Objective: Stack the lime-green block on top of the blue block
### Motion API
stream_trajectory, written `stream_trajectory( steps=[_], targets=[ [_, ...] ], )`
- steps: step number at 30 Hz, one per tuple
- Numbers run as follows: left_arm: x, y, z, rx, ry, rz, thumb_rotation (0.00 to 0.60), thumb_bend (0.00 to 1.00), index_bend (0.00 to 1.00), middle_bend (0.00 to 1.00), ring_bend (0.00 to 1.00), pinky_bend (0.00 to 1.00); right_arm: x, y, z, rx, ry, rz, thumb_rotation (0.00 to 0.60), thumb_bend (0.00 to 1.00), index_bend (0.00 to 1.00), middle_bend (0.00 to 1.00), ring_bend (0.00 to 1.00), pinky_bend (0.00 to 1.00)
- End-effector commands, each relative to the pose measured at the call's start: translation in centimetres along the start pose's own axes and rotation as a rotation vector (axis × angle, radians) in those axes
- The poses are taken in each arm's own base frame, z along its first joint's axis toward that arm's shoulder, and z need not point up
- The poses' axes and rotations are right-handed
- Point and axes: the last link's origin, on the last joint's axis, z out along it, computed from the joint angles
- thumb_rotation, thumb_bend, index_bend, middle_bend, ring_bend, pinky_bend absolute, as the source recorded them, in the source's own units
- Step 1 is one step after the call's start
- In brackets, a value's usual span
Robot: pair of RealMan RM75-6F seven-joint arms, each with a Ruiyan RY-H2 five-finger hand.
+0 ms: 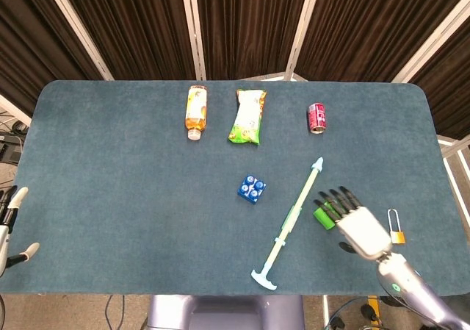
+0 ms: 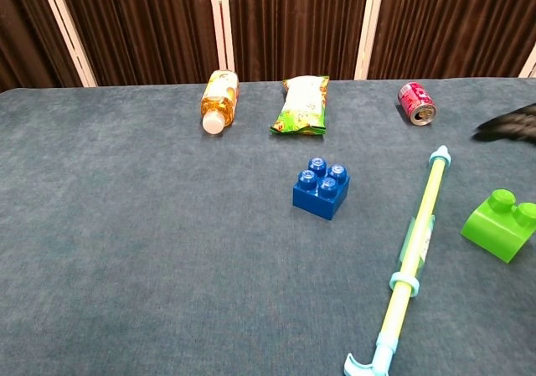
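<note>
The blue block (image 1: 252, 189) (image 2: 322, 188) sits near the table's middle. The lime-green block (image 2: 500, 224) lies to its right, beyond a long syringe. In the head view my right hand (image 1: 354, 223) hovers over the lime-green block (image 1: 320, 216), fingers spread and covering most of it; only a green sliver shows. In the chest view only the dark fingertips (image 2: 507, 126) of that hand enter at the right edge, above the block and not touching it. My left hand (image 1: 10, 227) hangs open off the table's left front corner, holding nothing.
A long pale-green syringe (image 1: 290, 223) (image 2: 410, 263) lies diagonally between the two blocks. An orange bottle (image 1: 195, 112), a snack bag (image 1: 247, 116) and a red can (image 1: 316, 117) lie along the far side. A small padlock (image 1: 396, 229) rests near the right edge.
</note>
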Motion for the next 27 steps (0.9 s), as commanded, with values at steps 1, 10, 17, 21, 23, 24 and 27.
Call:
stream_trajectory(
  steps=[1, 10, 17, 21, 23, 24, 27],
  targets=[
    [-0.3, 0.0, 0.4, 0.011, -0.008, 0.011, 0.600, 0.00, 0.00, 0.00, 0.00, 0.00, -0.8, 0.0, 2.3, 0.073, -0.045, -0.086, 0.600, 0.00, 0.03, 0.08, 0.00, 0.01],
    [-1.1, -0.1, 1.1, 0.037, -0.031, 0.035, 0.600, 0.00, 0.00, 0.00, 0.00, 0.00, -2.2, 0.3, 4.5, 0.123, -0.104, -0.179, 0.600, 0.09, 0.09, 0.14, 0.02, 0.10],
    [-1.4, 0.0, 1.3, 0.045, -0.038, 0.045, 0.600, 0.00, 0.00, 0.00, 0.00, 0.00, -3.7, 1.0, 5.4, 0.123, -0.162, -0.226, 0.600, 0.11, 0.13, 0.18, 0.05, 0.17],
    [-1.5, 0.0, 1.5, 0.050, -0.043, 0.049, 0.600, 0.00, 0.00, 0.00, 0.00, 0.00, -4.5, 1.7, 5.7, 0.097, -0.181, -0.240, 0.600, 0.11, 0.15, 0.21, 0.08, 0.18],
    [-1.5, 0.0, 1.5, 0.052, -0.044, 0.050, 0.600, 0.00, 0.00, 0.00, 0.00, 0.00, -4.7, 1.9, 5.8, 0.089, -0.177, -0.242, 0.600, 0.15, 0.19, 0.26, 0.13, 0.21],
    [-1.5, 0.0, 1.5, 0.053, -0.044, 0.050, 0.600, 0.00, 0.00, 0.00, 0.00, 0.00, -4.8, 2.0, 5.8, 0.086, -0.167, -0.245, 0.600, 0.17, 0.22, 0.29, 0.16, 0.23],
    [-1.6, 0.0, 1.6, 0.055, -0.048, 0.051, 0.600, 0.00, 0.00, 0.00, 0.00, 0.00, -4.9, 2.3, 6.0, 0.085, -0.137, -0.253, 0.600, 0.31, 0.33, 0.44, 0.30, 0.37]
  ],
)
